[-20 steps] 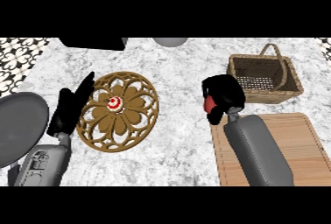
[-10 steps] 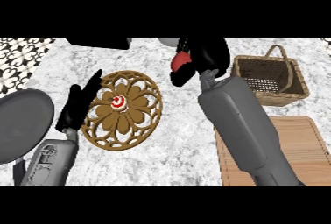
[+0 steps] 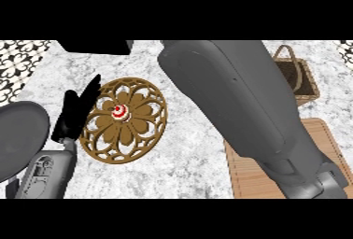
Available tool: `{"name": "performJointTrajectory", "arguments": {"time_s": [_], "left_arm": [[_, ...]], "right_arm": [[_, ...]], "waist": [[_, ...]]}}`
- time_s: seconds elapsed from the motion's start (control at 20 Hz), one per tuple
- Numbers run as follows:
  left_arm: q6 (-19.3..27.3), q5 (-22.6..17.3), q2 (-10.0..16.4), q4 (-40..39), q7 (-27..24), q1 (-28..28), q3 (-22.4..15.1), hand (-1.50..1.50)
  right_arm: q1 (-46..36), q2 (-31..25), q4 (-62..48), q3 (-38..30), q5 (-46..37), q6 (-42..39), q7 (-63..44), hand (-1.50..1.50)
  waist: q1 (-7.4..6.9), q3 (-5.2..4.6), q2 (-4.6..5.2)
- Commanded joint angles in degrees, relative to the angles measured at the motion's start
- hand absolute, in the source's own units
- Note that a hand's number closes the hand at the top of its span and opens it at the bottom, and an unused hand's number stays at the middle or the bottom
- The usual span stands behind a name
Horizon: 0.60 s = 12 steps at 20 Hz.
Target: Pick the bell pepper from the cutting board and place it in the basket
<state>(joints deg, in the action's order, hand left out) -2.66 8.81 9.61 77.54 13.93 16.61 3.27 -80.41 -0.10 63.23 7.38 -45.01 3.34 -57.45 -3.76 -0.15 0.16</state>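
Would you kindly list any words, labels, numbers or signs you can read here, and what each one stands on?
None: no readable text appears anywhere.
The brown openwork disc bears only a red and white round mark at its centre, without letters.
The basket, cutting board and counter carry no writing.

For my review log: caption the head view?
Right forearm spans the counter, partly hiding the basket and cutting board; left hand rests open beside an ornate wooden disc.

grey-veined marble counter (image 3: 186, 154), smooth — a matt wooden cutting board (image 3: 250, 181) near right, a woven wicker basket (image 3: 308, 88) far right.
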Motion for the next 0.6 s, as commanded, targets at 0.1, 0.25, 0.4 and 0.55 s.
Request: {"name": "performJointTrajectory", "arguments": {"time_s": [0.1,0.25,0.4,0.55], "left_arm": [[-0.18,-0.81,1.1,0.29,-0.15,-1.1,1.72,0.0],[-0.98,-0.76,1.86,1.41,-1.45,-3.21,1.61,0.0],[-0.47,-1.02,1.27,1.74,-0.88,-2.58,1.8,0.0],[1.33,0.4,-0.15,1.36,-0.12,-1.53,0.79,0.0]], "right_arm": [[-13.75,0.09,-10.05,-5.01,0.86,2.53,-4.0,1.5],[-17.39,-4.11,-15.44,-8.55,-0.88,1.44,-1.66,1.5],[-22.27,-7.1,-21.19,-10.36,-1.41,0.05,-1.32,1.5],[-22.74,-10.37,-26.42,-6.94,-4.47,-7.06,-1.49,1.5]], "waist": [[1.88,0.04,0.02],[1.9,0.04,0.1],[1.87,0.02,0.2],[2.46,-0.04,0.33]]}}
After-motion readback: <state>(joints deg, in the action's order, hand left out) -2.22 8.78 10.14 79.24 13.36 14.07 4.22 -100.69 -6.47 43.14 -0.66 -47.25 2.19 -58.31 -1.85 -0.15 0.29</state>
